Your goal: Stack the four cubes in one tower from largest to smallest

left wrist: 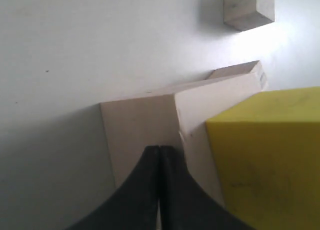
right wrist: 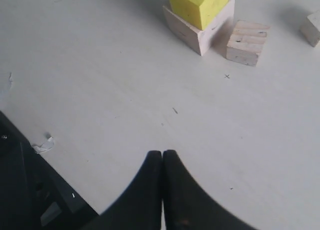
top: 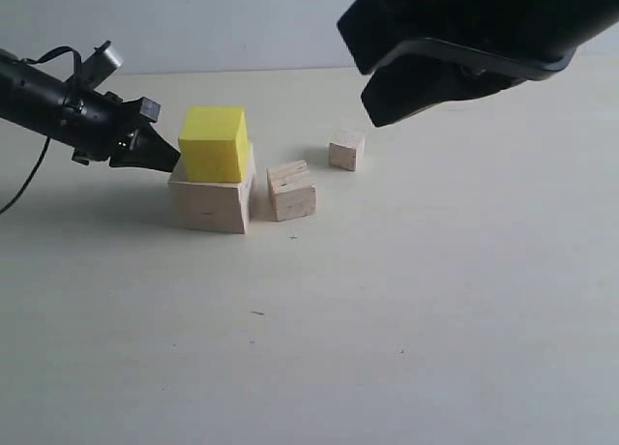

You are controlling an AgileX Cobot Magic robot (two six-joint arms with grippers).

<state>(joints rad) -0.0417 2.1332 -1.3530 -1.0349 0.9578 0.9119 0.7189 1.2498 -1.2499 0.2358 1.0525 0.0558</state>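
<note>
- Progress check: I'd call it about halfway. The yellow cube (top: 214, 143) is already sitting on the big pale cube (top: 211, 203), so the bottom two levels of the tower are there.
- The left pincer (left wrist: 159, 149) is pinched fully closed with nothing in it. Its tip is right at the top edge of the big cube, and the yellow one is directly in front of it. I can't tell if it's actually touching either cube.
- From the right wrist view, the yellow cube doesn't look centred on the big one. It sits toward one edge and is twisted a little. My guess is the closed tip is there to nudge it straight, but that's only a guess.
- The two small wooden cubes are both loose on the bench (top: 387, 319). The mid-sized one (top: 292, 191) is just past the stack on the side away from the left pincer, close beside the big cube but not touching it as far as I can see. The smallest (top: 345, 151) is further out again, clear of everything.
- The right pincer (right wrist: 162, 155) is also clamped shut and empty. It hangs above the bench well back from the stack, with all four cubes out ahead of its tip.
- Left to do: the mid-sized one goes on the yellow cube, then the smallest goes on top. Both pincers would have to open up before they could grab anything.
</note>
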